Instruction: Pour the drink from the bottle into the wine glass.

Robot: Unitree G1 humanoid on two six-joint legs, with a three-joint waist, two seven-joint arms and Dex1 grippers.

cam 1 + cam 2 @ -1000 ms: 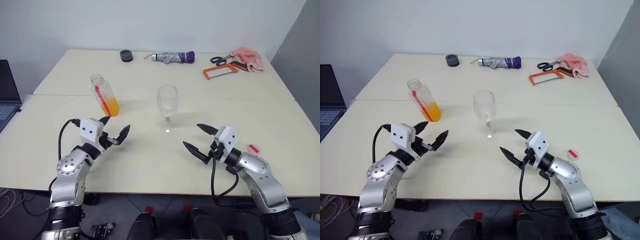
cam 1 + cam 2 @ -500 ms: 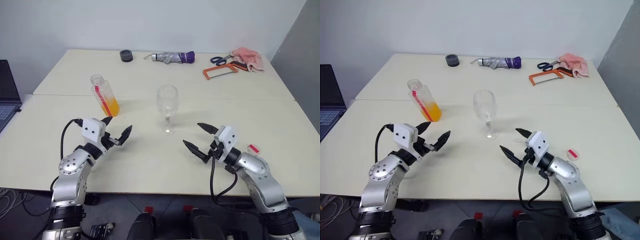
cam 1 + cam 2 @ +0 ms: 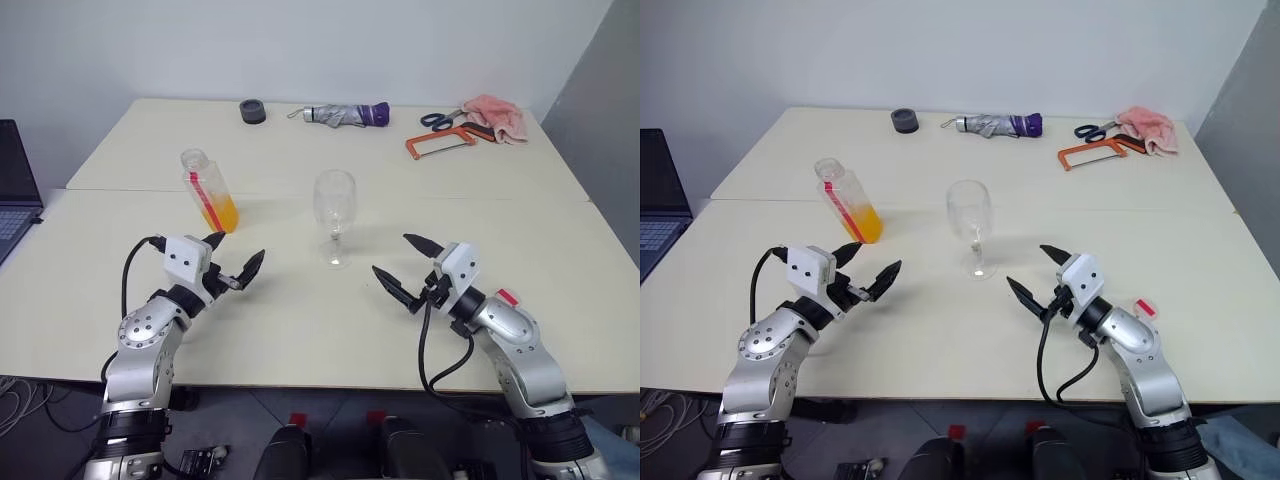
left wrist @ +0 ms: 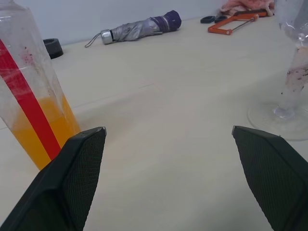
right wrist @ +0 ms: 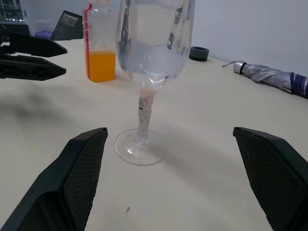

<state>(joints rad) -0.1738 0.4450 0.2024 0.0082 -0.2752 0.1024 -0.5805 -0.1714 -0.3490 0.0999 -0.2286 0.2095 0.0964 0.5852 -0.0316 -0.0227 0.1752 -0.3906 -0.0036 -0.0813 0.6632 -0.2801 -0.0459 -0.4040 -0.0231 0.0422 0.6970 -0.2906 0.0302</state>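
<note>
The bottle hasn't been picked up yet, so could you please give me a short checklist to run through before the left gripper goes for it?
1. Bottle upright on the table: ok.
2. Cap off: ok; a red cap lies beside the right arm.
3. Left gripper open, empty, short of the bottle: ok.
4. Right gripper open, empty: ok.
5. Wine glass upright, no drink in it: ok.
6. Drink fills the bottle's lower part: ok.
</note>
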